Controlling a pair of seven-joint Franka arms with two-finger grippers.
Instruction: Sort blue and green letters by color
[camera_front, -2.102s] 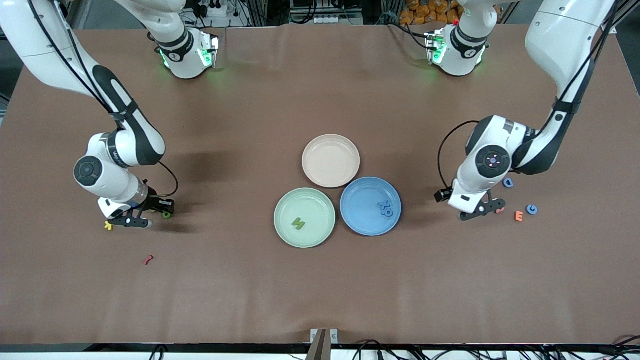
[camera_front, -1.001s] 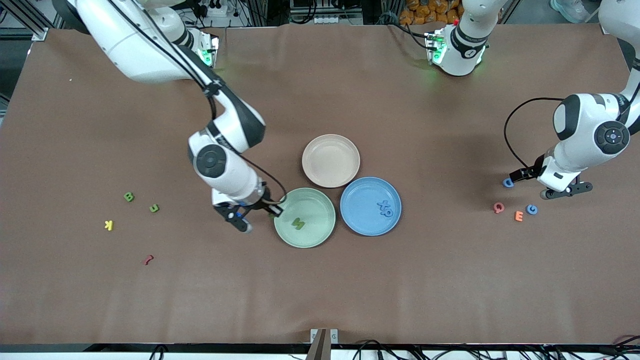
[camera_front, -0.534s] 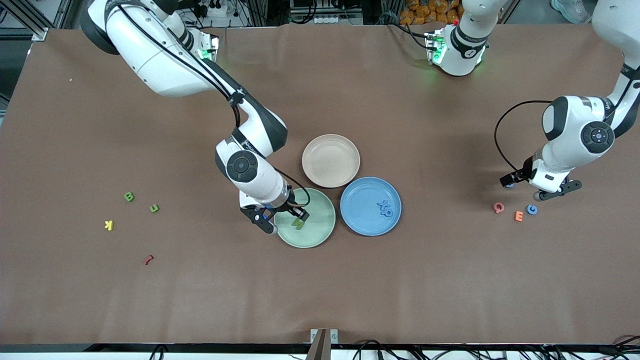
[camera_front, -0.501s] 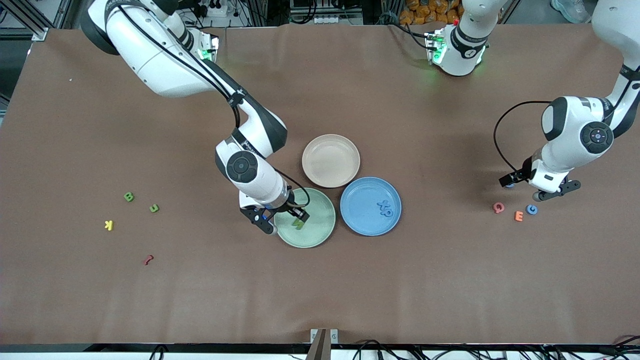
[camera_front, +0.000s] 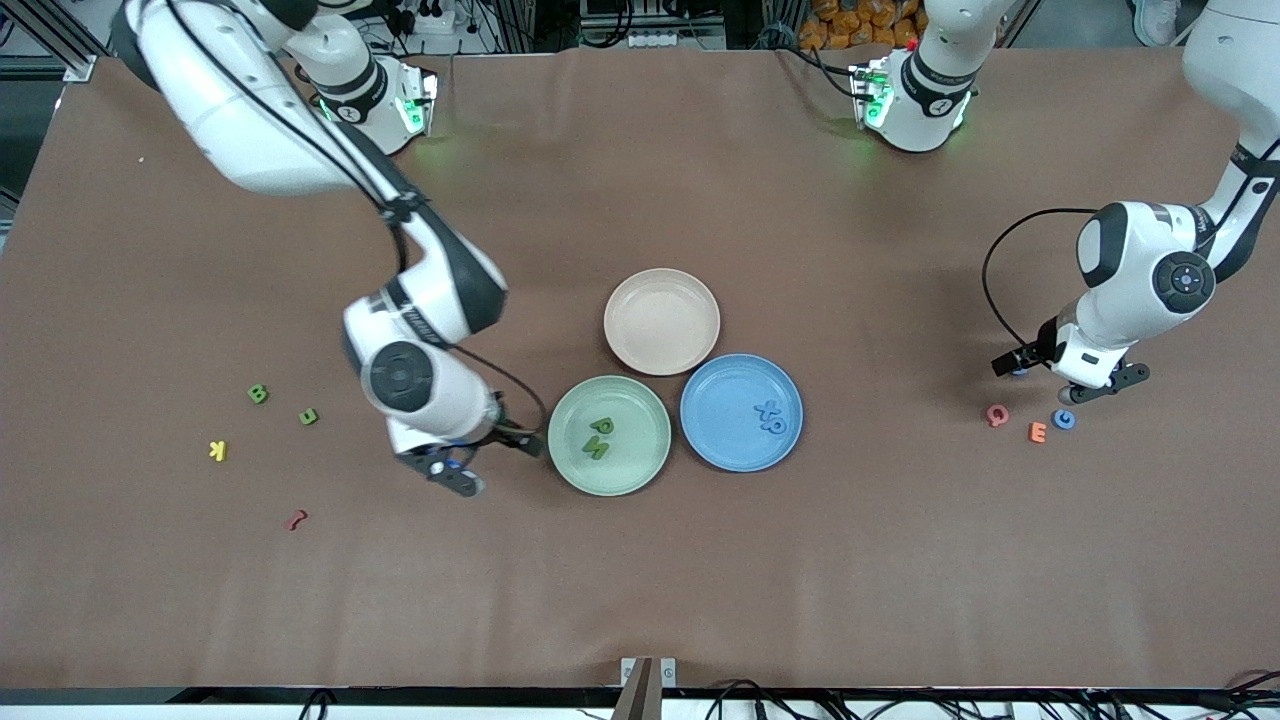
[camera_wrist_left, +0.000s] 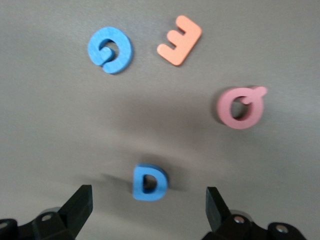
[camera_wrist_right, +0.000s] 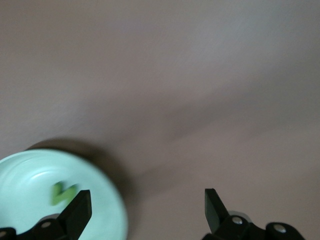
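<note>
The right claw (camera_front: 470, 462) hangs with its fingers spread and empty, well above the brown table (camera_front: 640, 580) just beside the round pale green plate (camera_front: 609, 435), on that plate's side toward the right arm's end of the table. The left claw (camera_front: 1068, 378) is also spread wide and holds nothing; it hangs over the small blue foam letter D (camera_wrist_left: 149, 182), which lies between its two fingers in the left wrist view. Two green letters (camera_front: 599, 437) lie together in the green plate, two blue letters (camera_front: 771, 414) lie in the round blue plate (camera_front: 741, 412), and the beige plate (camera_front: 661, 321) is bare. The green letter B (camera_front: 258, 394) and another green letter (camera_front: 308, 416) wait near the right arm's end of the table, with a yellow letter K (camera_front: 217, 450) and a dark red piece (camera_front: 296, 519) near them. The blue letter G (camera_front: 1064, 419) lies beside an orange letter E (camera_front: 1038, 432) and a pink letter Q (camera_front: 997, 415). I judge these pieces are light, a little soft and not fragile; the D is best pinched across its flat outer sides. Compared with half a second ago, the right claw has left the plate, which now has a second green letter in it, and the left claw moved only slightly.
</note>
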